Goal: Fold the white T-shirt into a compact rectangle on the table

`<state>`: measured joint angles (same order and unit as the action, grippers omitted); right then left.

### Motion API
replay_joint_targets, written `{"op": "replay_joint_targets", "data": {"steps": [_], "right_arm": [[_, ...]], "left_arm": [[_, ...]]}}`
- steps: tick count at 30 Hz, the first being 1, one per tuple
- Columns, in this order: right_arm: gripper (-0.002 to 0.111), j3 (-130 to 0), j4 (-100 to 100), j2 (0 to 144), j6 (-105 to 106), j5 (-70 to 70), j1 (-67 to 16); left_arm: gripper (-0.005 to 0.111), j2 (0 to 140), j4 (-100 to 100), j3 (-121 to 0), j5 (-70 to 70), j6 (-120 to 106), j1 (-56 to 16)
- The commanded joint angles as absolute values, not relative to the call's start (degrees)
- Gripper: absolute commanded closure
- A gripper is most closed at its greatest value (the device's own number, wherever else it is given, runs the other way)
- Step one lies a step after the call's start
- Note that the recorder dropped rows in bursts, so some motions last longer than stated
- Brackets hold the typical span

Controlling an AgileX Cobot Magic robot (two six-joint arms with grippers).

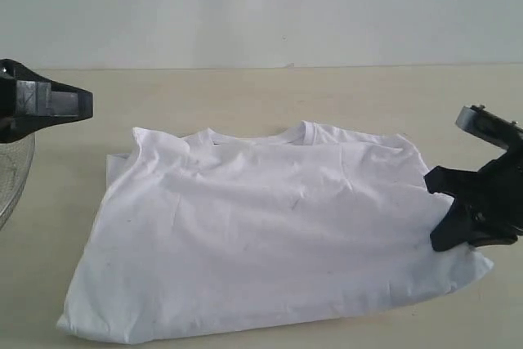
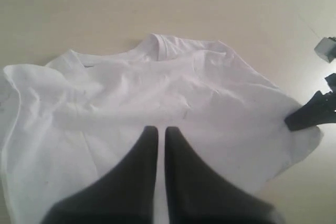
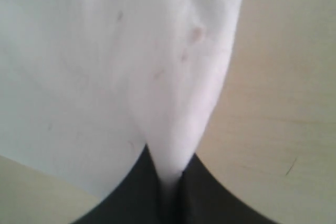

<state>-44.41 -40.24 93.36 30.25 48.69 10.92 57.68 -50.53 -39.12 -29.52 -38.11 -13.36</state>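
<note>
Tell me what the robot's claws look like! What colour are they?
Both are black. The left gripper has two smooth, pointed fingers that taper like a beak, and the right gripper looks the same. The exterior view shows a grey block behind the left one and a silvery part above the right one.

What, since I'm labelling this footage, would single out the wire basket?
On the pale beige wooden table, look left of the white cotton T-shirt. At the exterior view's left edge sits a round metal wire-mesh basket. It alone is see-through mesh.
</note>
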Motion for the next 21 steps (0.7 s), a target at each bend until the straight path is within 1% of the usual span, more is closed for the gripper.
{"op": "replay_joint_targets", "data": {"steps": [1, 4, 12, 15, 21], "right_arm": [[0.108, -44.30, -47.38, 90.97, 35.62, 49.65, 11.45], [0.108, -45.25, -51.13, 90.97, 37.69, 51.35, 11.33], [0.108, -45.44, -54.80, 90.97, 40.12, 50.51, 11.09], [0.108, -46.24, -55.90, 91.61, 41.04, 50.16, 8.66], [0.108, -48.68, -59.64, 93.36, 41.04, 45.90, -0.23]], "left_arm": [[0.102, 57.36, -49.85, -39.42, -29.88, -37.70, -13.82], [0.102, 57.36, -49.87, -39.42, -30.00, -37.70, -13.82], [0.102, 57.36, -49.87, -39.42, -30.12, -37.70, -13.82], [0.102, 57.36, -49.87, -39.42, -30.25, -37.02, -13.82], [0.102, 57.36, -49.87, -39.42, -30.50, -36.86, -13.82]]}}
